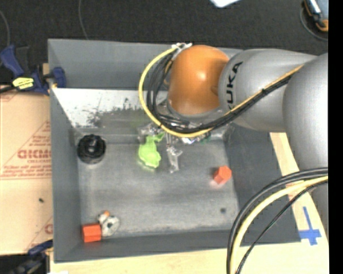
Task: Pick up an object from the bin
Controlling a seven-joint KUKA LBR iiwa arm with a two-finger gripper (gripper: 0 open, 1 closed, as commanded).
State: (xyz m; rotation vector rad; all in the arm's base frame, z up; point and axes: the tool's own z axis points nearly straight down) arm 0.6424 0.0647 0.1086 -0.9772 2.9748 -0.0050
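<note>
Just beside the gripper: a bright green, lumpy thing (149, 154) lies on the bin floor, a little back of the middle.
Gripper (162, 148): low over the floor, at the green thing's right edge; whether it touches the green thing cannot be told.
Claw state: cannot be told from this view.
Orange cover (194, 79): sits over the wrist, ringed by yellow and black cables (150, 99).
Arm (263, 90): grey, reaching in from the right.
Orange block (220, 176): on the floor right of the gripper, apart from it.
Black round thing (91, 148): near the left wall, well apart.
Front left corner: a second orange block (92, 233) just beside a small whitish piece (109, 224).
Bin (160, 207): grey metal, with a mostly bare floor.
</note>
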